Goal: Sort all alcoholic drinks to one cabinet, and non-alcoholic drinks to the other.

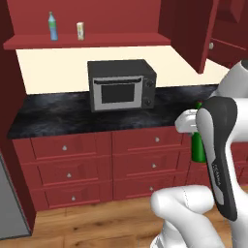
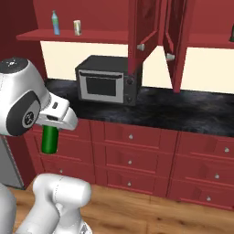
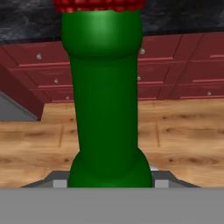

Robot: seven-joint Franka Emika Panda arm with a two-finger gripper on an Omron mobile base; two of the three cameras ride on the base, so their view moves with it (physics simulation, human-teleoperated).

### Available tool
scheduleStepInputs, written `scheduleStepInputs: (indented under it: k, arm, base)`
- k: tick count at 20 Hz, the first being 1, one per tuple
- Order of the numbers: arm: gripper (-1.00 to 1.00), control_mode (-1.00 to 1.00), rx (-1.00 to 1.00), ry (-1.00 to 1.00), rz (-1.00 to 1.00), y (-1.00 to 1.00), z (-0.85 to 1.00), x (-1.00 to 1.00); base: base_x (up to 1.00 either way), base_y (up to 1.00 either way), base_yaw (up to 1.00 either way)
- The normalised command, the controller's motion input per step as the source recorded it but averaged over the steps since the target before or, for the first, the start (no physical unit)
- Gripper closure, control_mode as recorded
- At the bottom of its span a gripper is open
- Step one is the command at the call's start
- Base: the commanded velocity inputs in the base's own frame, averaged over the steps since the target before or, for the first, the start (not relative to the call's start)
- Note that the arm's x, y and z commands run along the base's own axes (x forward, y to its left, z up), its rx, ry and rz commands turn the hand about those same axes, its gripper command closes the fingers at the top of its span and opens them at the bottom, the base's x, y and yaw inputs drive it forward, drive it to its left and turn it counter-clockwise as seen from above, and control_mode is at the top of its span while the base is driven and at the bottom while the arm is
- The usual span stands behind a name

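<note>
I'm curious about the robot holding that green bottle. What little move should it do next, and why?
Probably lift the green bottle toward the right cabinet. The gripper holds it low, before the drawers, while the blue bottle and carton stand on the left shelf, so this drink likely belongs apart.

One green bottle (image 2: 49,139), one blue bottle (image 1: 52,26), one carton (image 1: 80,31), one microwave (image 1: 122,85)

- A slim green bottle (image 3: 105,100) with a red ribbed cap (image 3: 98,5) hangs upright in the air in front of the red drawers, above the wooden floor, its upper part hidden behind the robot's hand.
- A slim clear-blue bottle (image 1: 52,26) with a green cap stands upright on the open red shelf above the counter.
- A small white-and-yellow carton (image 1: 80,31) stands upright just beside the clear-blue bottle, not touching it.
</note>
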Motion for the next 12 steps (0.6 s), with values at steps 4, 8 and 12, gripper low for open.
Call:
scheduleStepInputs:
  k: [4, 8, 12]
  arm:
    - [1.0, 1.0, 0.0, 0.0, 0.0, 0.0, 0.0, 0.0]
    - [1.0, 1.0, 0.0, 0.0, 0.0, 0.0, 0.0, 0.0]
    - [1.0, 1.0, 0.0, 0.0, 0.0, 0.0, 0.0, 0.0]
  base:
    - [0.0, -1.0, -0.01]
    - [0.0, -1.0, 0.0]
    - [0.07, -1.0, 0.0]
